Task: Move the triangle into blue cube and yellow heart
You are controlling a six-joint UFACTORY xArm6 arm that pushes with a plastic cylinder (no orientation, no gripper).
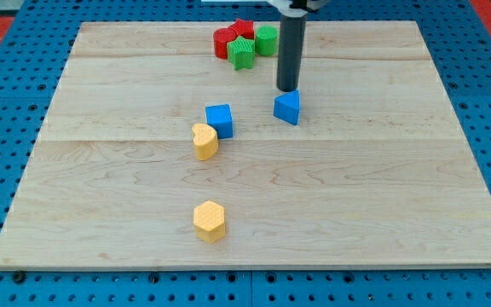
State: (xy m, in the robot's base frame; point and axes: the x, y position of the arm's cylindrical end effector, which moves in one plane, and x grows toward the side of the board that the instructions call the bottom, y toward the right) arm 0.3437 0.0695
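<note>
The blue triangle (287,107) lies right of the board's middle. My tip (288,89) stands just above it in the view, touching or nearly touching its top edge. The blue cube (219,120) sits to the triangle's left, a clear gap between them. The yellow heart (205,141) rests against the cube's lower left corner.
A yellow hexagon (210,221) lies lower down near the view's bottom. A cluster at the view's top holds a red block (225,41), a red star-like block (244,28), a green star-like block (242,53) and a green block (267,40). The wooden board (416,205) sits on a blue pegboard.
</note>
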